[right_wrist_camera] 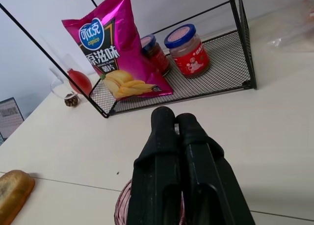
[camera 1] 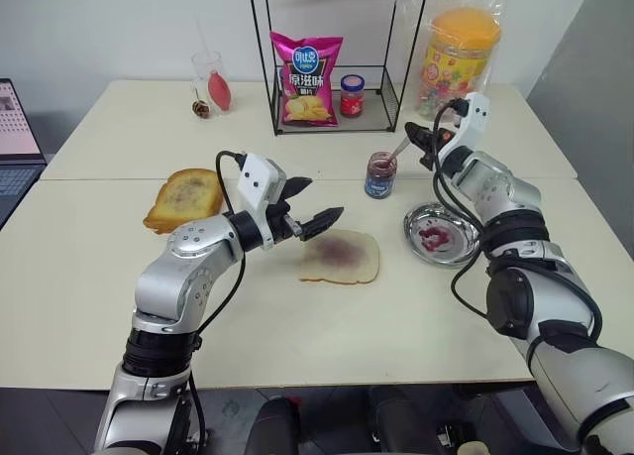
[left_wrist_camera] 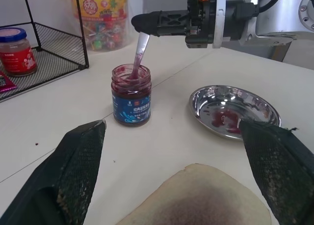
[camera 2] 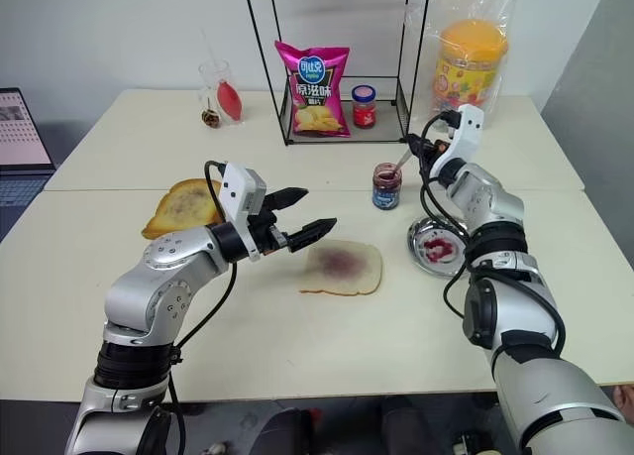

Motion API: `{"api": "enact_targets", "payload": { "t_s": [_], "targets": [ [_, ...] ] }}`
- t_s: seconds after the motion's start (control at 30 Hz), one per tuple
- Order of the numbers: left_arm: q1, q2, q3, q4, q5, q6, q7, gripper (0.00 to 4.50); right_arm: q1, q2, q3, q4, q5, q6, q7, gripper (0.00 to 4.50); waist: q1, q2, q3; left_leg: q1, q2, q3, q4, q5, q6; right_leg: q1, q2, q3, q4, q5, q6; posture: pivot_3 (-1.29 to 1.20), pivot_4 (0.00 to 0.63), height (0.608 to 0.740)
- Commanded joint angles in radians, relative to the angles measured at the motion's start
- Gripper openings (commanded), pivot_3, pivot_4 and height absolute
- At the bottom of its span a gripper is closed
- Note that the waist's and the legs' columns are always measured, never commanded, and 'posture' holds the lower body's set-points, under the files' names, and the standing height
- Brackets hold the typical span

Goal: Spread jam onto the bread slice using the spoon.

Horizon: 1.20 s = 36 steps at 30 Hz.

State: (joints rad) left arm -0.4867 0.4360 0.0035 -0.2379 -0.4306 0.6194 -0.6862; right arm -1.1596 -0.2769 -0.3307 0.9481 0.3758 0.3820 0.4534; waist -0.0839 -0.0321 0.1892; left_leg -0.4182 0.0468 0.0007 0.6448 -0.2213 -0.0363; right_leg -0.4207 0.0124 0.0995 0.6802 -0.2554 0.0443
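We find the right gripper [left_wrist_camera: 142, 23], upper centre of the left wrist view, clenched on the handle of the spoon [left_wrist_camera: 138, 56], whose bowl is sunk in the open blue-labelled jam jar [left_wrist_camera: 131, 94] below it. The handle is slim, stiff and polished; we judge it liable to twist or slip between the pads, so a hold high on the handle, clear of the stained bowl, looks soundest. The jam [left_wrist_camera: 128, 81] will cling and may drip in transit.

The left gripper [camera 1: 312, 205], centre of the left eye view, hangs released, jaws wide, well above the table by the far left edge of the bread slice [camera 1: 341, 257]. That slice lies flat at mid-table, a purplish smear on its face. It is soft and light; we expect it to tear or slide under a hard stroke.

A steel dish [camera 1: 415, 236] with red dabs sits right of the slice.
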Motion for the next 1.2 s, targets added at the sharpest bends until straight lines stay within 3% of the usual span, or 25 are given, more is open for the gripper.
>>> {"api": "enact_targets", "payload": {
  "t_s": [0.03,1.2],
  "targets": [
    [-0.021,0.003,-0.003,-0.018,0.002,-0.024,0.0,4.5,-0.051,-0.018,-0.03,-0.011,0.027,-0.015,-0.009,0.06,0.0,0.0,0.0,0.0,0.0,0.0,0.0,0.0,0.0,0.0,0.0,0.0,0.0,0.0,0.0,0.0,0.15,0.74],
    [-0.043,0.025,0.003,0.017,0.006,-0.042,-0.039,4.5,-0.117,-0.043,-0.305,0.051,0.276,0.139,-0.262,0.06,0.0,0.0,0.0,0.0,0.0,0.0,-0.001,0.0,0.0,0.0,0.0,0.0,-0.001,0.0,0.0,0.0,0.15,0.74]
  ]
}}
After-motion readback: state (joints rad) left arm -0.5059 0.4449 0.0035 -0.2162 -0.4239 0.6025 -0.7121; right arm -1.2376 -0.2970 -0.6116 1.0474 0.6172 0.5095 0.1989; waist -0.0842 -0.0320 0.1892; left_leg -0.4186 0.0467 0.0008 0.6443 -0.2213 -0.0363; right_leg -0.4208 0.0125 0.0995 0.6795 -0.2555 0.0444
